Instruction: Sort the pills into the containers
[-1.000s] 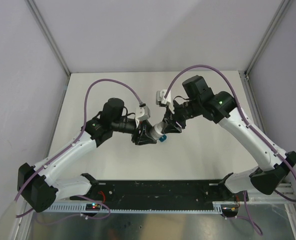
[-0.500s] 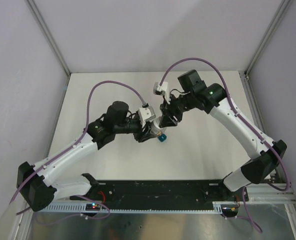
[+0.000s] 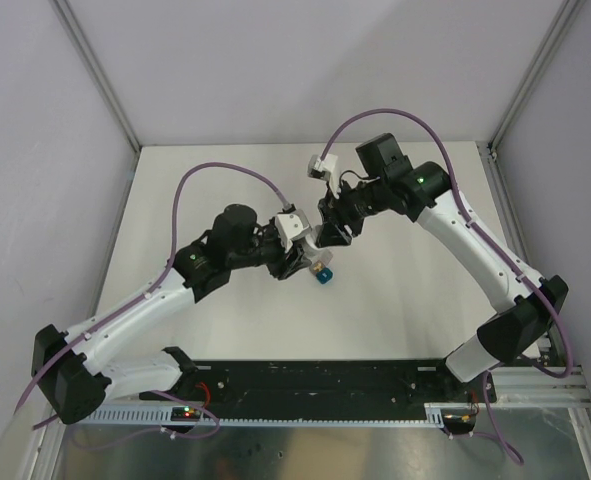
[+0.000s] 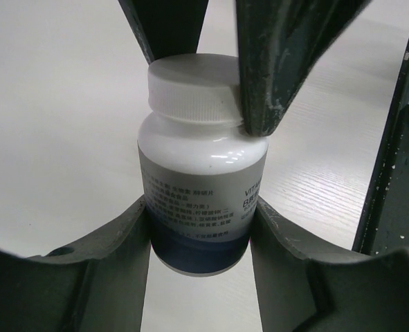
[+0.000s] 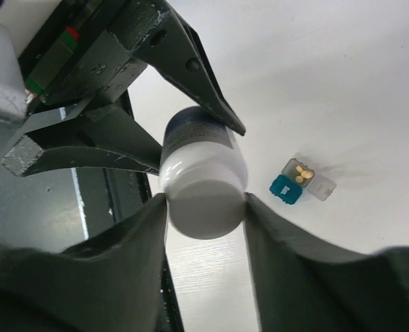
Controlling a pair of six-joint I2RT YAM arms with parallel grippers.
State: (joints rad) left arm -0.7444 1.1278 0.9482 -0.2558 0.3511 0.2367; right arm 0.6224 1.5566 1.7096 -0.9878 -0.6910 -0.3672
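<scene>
Clamping the lower, dark-blue part of the bottle, the left end effector has a finger on either side, both pressed tight against it. The bottle's grey label sits just above that grip; its print is too small to read. Opposite it, the right end effector is opening around the white cap, w/ one finger on each side of the cap. So the bottle is between the two, base end to the left end effector, cap end to the right one. It seems to be off the worktop.

The containers lie on the worktop approx. at its middle, a little toward the near edge from the bottle, apart from both end effectors. The teal compartment & the grey one are joined side by side. Small yellowish pills show in the grey one, which is open on top.

From above, the left arm reaches in from the near left corner & the right arm arches in from the near right; they meet over the worktop's middle.
</scene>
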